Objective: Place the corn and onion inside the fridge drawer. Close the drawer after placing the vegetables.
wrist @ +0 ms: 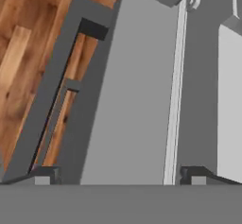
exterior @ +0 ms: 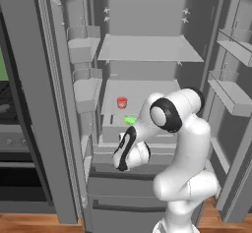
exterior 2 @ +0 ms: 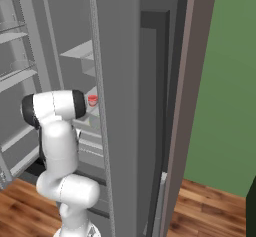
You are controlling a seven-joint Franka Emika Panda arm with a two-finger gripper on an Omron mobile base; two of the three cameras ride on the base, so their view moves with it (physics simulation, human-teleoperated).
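Gripper (wrist: pixel 116 176) points downward, low in front of the fridge; in the hand view its two dark tips stand well apart at the bottom edge with nothing between them, so the fingers are spread and empty. Below them: flat grey fridge surfaces and wooden floor (wrist: pixel 28 43).

In the left base view the hand (exterior: pixel 125 151) hangs just in front of the lower fridge, above the taller grey front panel (exterior: pixel 128 197).

Just behind and above the hand, the corn (exterior: pixel 130 120) shows as a bright green piece lying at the near edge of the fridge drawer (exterior: pixel 110 129); whether it sits fully inside, cannot tell. Onion hidden or too small to pick out.

Further back, a small red cup (exterior: pixel 122 101) stands on the shelf (exterior: pixel 147 87) above.

Judgement: empty hand, corn already at the drawer. The step is either fetching the onion or pushing the drawer shut. Next move calls for confirming where the onion is before closing.
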